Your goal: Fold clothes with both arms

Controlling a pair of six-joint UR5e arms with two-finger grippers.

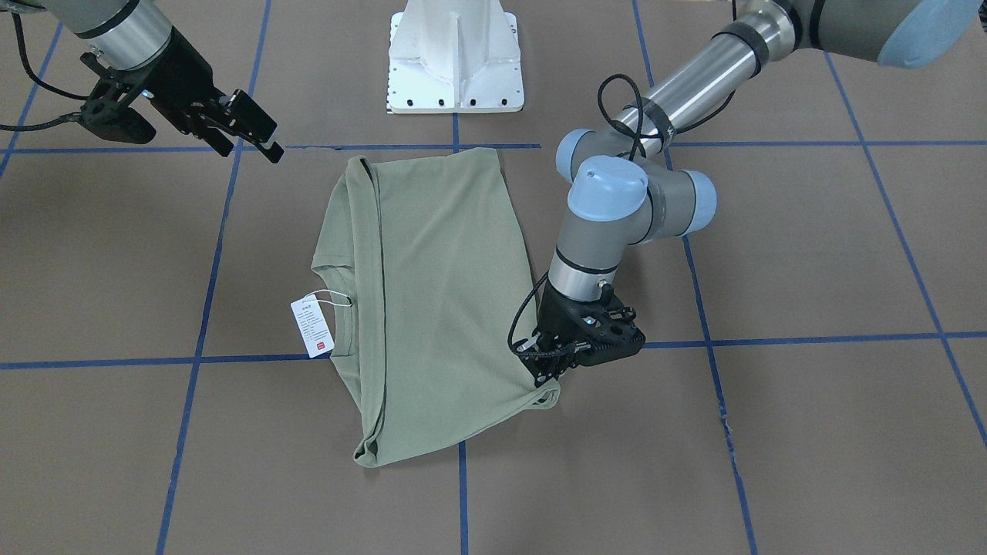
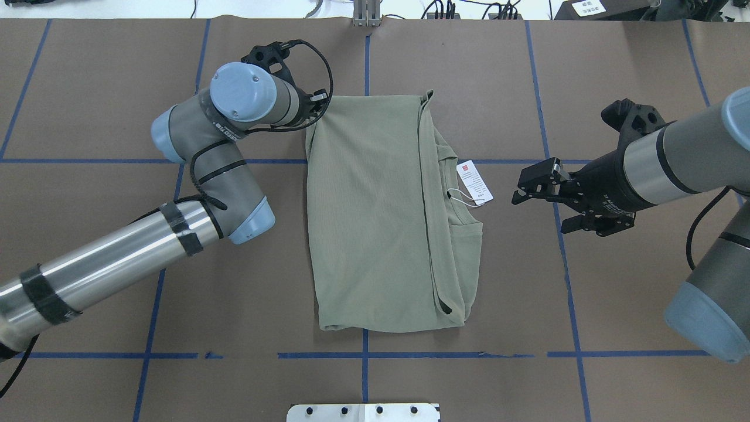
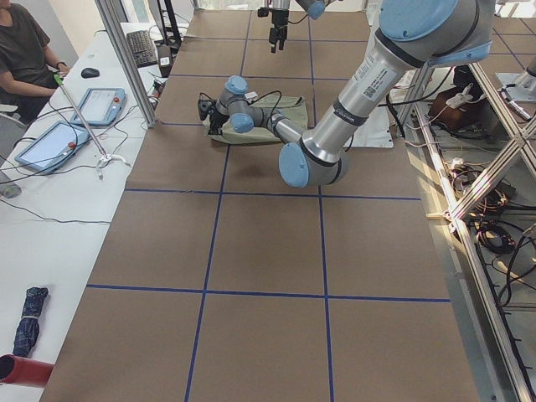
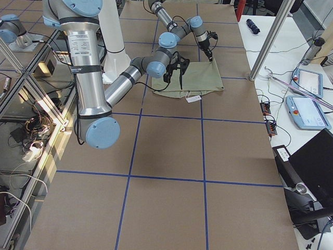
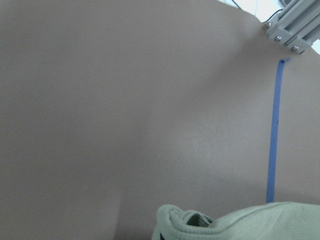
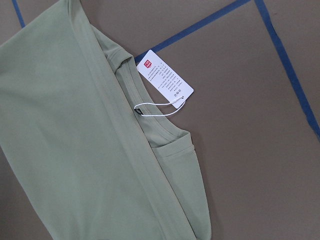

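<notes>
The sage-green shirt [image 2: 381, 217] lies folded lengthwise at the middle of the brown table [image 2: 615, 293], with its white hang tag [image 2: 474, 183] sticking out on my right. My left gripper [image 1: 544, 374] is pinched on the shirt's far corner. My right gripper [image 2: 524, 189] hovers beside the tag with its jaws apart, holding nothing.

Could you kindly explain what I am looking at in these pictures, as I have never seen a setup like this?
Two robot arms work at a brown table taped with blue lines. Four pictures come from fixed cameras: facing the robot, above and behind it, and at each table end; two come from wrist cameras. A green shirt lies partly folded, white hang tag beside its collar. The left pincer is down at a shirt corner and grips it. The right pincer hovers open and empty.
</notes>
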